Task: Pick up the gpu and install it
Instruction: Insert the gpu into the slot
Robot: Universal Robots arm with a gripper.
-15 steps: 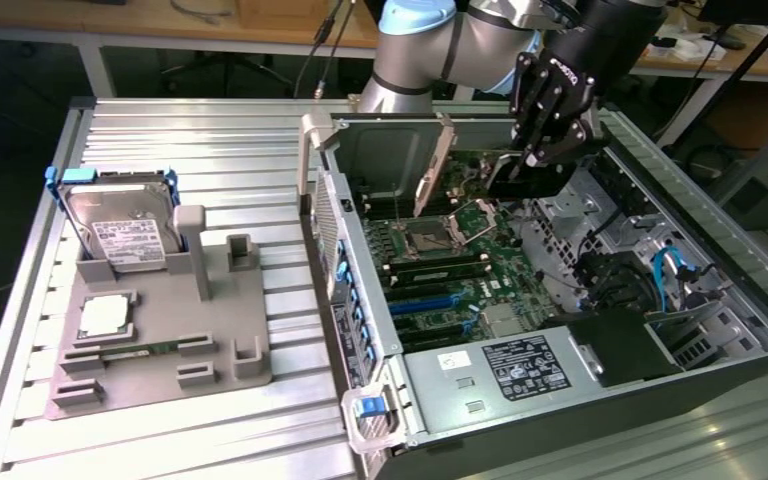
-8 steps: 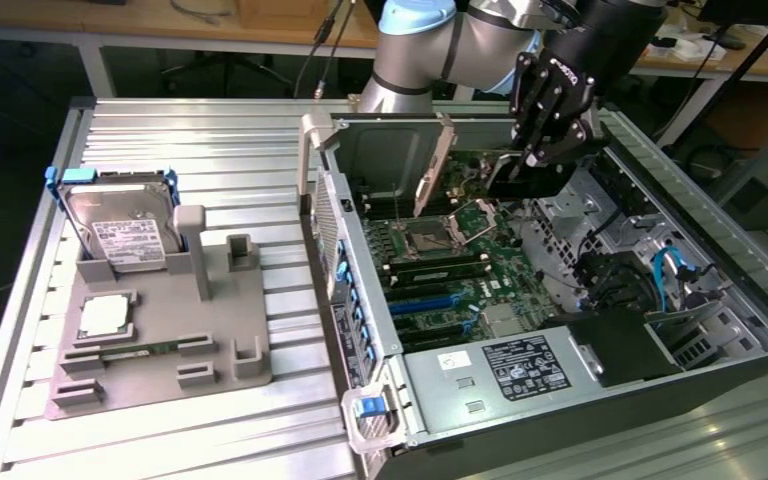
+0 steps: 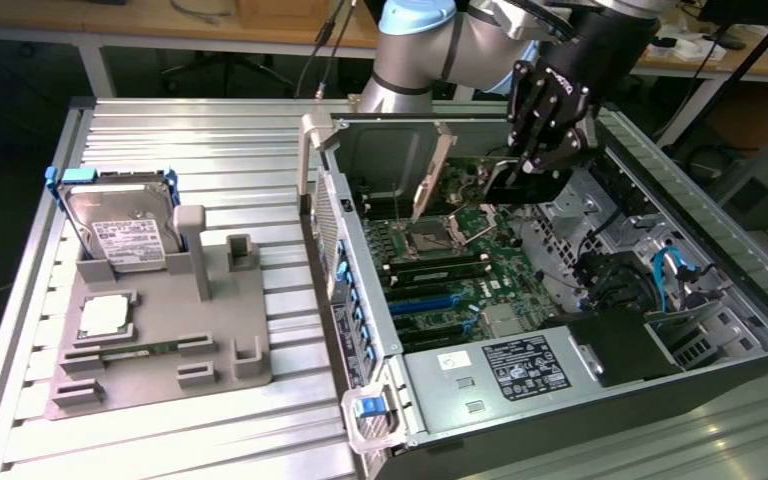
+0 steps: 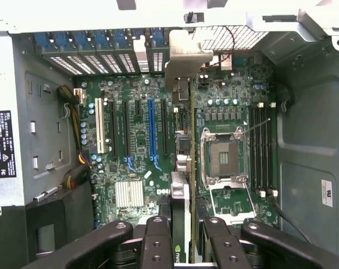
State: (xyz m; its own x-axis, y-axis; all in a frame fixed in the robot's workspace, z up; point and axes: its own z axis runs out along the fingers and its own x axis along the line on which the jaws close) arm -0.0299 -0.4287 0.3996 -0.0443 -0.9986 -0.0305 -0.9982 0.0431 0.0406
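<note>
My gripper [image 3: 534,165] hangs inside the open computer case [image 3: 344,290], shut on the gpu [image 3: 507,186]. The card stands on edge over the far end of the motherboard [image 3: 458,265], and its silver end bracket [image 3: 427,180] points toward the case's slotted rear wall. In the wrist view the gpu [image 4: 183,185] appears edge-on between my black fingers [image 4: 157,241], my gripper [image 4: 183,238] clamping it. Its bracket [image 4: 186,59] lies near the rear slot covers. The card runs between the black expansion slots and the processor socket [image 4: 222,157], to one side of the blue slot [image 4: 152,129].
A grey fixture [image 3: 224,330] on the ribbed table at the exterior view's left carries a silver hard drive [image 3: 124,235], a processor chip [image 3: 104,315] and a memory stick [image 3: 137,350]. Inside the case are the power supply [image 3: 518,365], cable bundles [image 3: 624,270] and drive bays.
</note>
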